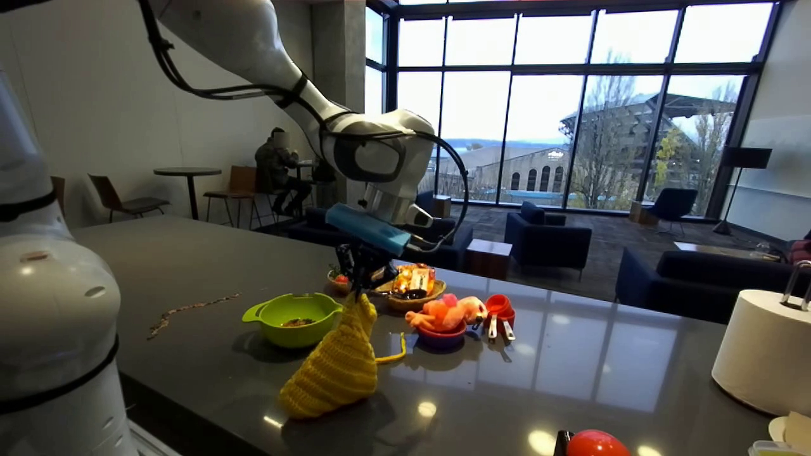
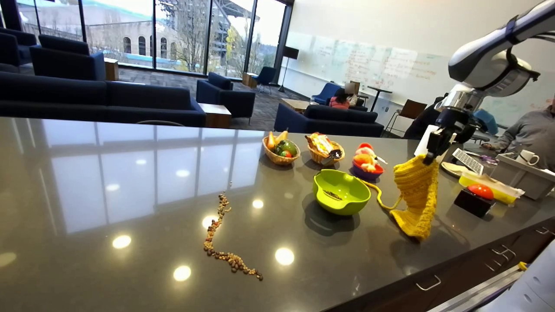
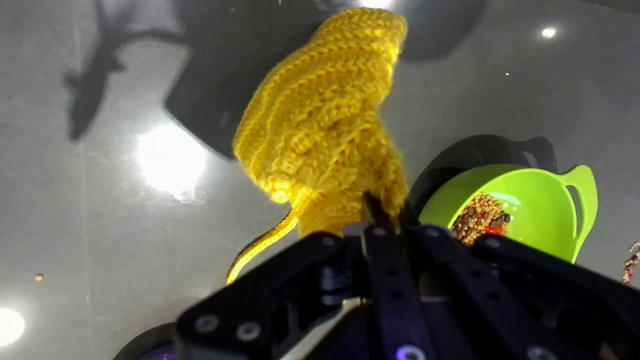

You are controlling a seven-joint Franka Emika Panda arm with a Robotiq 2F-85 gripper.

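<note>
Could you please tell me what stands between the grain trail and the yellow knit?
The green bowl stands between the grain trail and the yellow knit, as the wrist view shows.

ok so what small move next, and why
I'd probably try a small lift straight up: the pincer is shut on the top of the yellow knitted piece, whose lower edge is at or near the counter, and its cord trails beside it. Extra height would likely help it clear the green bowl close by.
</note>
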